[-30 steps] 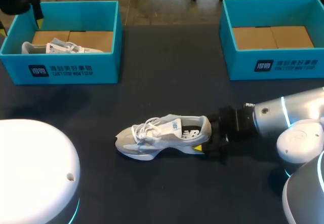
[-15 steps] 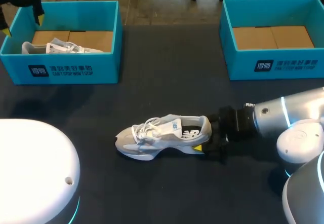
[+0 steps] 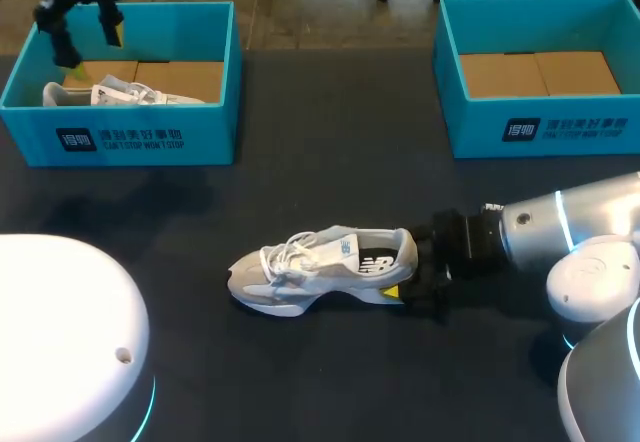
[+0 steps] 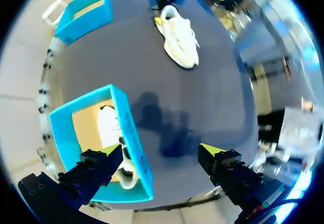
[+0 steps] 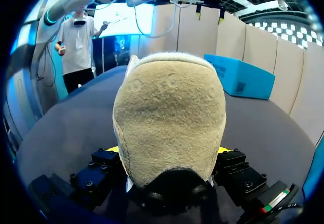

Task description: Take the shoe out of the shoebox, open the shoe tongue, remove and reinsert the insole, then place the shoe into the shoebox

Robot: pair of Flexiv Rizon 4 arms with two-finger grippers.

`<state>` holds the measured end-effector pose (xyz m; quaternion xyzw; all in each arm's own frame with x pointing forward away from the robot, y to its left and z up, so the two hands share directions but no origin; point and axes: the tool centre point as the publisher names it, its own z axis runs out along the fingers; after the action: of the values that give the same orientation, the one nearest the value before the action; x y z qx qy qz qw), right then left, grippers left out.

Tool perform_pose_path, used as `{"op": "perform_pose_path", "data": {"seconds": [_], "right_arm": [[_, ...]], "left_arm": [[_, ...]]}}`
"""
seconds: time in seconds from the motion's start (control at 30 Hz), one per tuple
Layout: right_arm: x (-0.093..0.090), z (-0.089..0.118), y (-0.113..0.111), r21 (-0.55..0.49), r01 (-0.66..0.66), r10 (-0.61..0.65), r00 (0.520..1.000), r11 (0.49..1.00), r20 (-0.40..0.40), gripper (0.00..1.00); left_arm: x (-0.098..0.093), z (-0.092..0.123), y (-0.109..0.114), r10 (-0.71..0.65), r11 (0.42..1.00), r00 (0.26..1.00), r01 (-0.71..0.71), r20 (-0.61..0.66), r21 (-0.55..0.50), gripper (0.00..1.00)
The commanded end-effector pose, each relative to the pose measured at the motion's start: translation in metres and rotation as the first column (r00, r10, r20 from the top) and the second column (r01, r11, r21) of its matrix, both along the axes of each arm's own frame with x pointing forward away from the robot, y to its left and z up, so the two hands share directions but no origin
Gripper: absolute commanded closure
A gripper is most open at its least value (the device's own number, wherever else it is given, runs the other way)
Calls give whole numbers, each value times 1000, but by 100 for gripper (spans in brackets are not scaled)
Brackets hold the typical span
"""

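Your right gripper (image 3: 411,279) pinches the shoe (image 3: 320,265) by its heel, toe toward the table's (image 3: 330,172) left edge. Left gripper (image 3: 89,44) hangs spread over the far-left shoebox (image 3: 205,127), well apart.

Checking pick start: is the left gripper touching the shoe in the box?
Apart. Left wrist view: the left gripper hangs open high above the boxed shoe.

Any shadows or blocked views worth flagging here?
Left wrist view: a dark arm shadow lies on the table beside the shoebox. Right wrist view: the shoe, held in the right tool, blocks the middle. Head view: a soft arm shadow lies in front of the left shoebox.
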<state>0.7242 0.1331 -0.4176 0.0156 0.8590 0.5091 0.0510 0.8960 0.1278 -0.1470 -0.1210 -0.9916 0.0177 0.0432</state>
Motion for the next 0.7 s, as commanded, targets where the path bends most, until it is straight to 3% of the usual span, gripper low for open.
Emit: {"op": "perform_pose_path", "data": {"seconds": [0.03,0.37,0.7], "right_arm": [[0,1,2,-5,2,-2,1000,1000,0,100],[0,1,2,-5,2,-2,1000,1000,0,100],[0,1,2,-5,2,-2,1000,1000,0,100]], "left_arm": [[-19,-2,-15,394,917,919,-392,1,-71,0],[-60,-5,-56,592,805,804,-587,51,-87,0],[-101,-29,-105,683,728,731,-680,-6,-88,0]]}}
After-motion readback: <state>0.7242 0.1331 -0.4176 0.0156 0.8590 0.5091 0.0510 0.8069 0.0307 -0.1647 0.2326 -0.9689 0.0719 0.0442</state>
